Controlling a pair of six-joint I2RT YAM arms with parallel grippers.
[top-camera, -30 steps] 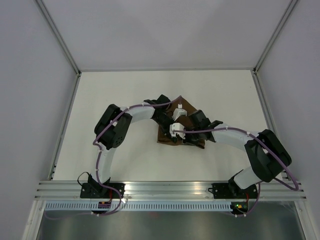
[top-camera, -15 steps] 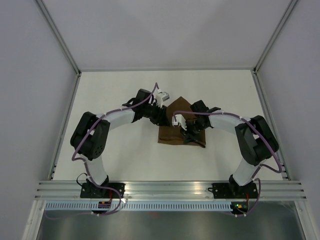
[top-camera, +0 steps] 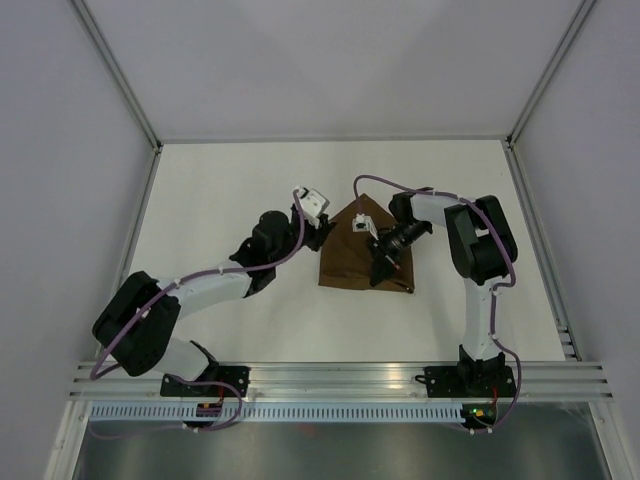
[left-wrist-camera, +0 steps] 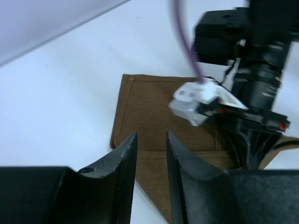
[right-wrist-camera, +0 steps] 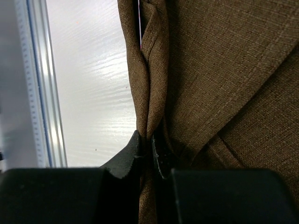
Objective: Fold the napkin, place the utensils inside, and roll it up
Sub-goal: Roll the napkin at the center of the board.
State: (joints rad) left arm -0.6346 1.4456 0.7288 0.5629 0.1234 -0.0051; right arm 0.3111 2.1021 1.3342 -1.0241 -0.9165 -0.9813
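The dark-brown napkin [top-camera: 345,265] lies folded on the white table, its far corner pointing away from the arms. My right gripper [top-camera: 377,270] comes down on its right part and is shut on a raised fold of the cloth [right-wrist-camera: 148,93], pinched between both fingertips. My left gripper [top-camera: 322,232] hovers just off the napkin's left edge. In the left wrist view its fingers [left-wrist-camera: 126,158] stand slightly apart with nothing between them, and the napkin [left-wrist-camera: 149,107] lies beyond. The utensils are hidden or out of view.
An aluminium rail [top-camera: 340,375] runs along the near edge and also shows in the right wrist view as a rail [right-wrist-camera: 42,84]. Grey walls enclose the table on three sides. The right arm's wrist and purple cable [left-wrist-camera: 184,37] hang above the napkin.
My left arm has pulled back to the left, off the napkin, and its jaws have parted a little. The right arm has straightened up while keeping its pinch on the cloth.
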